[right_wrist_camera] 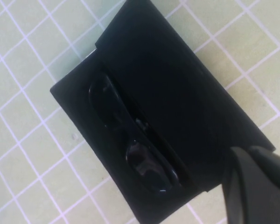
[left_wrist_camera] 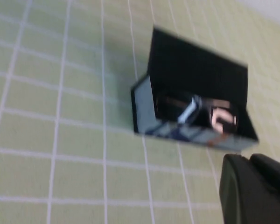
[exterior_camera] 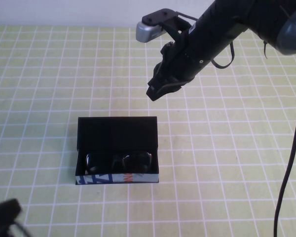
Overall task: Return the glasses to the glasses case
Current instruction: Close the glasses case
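I see a counter covered in a pale yellow-green sheet ruled with a white grid, its far edge meeting a plain white wall. One thing lies directly on it: the glasses case, set toward the near edge and a little left of centre, its black lid laid open toward the far edge and its blue-patterned front facing the near edge. My left gripper sits at the near left corner; my right gripper hangs above the counter, beyond the case.
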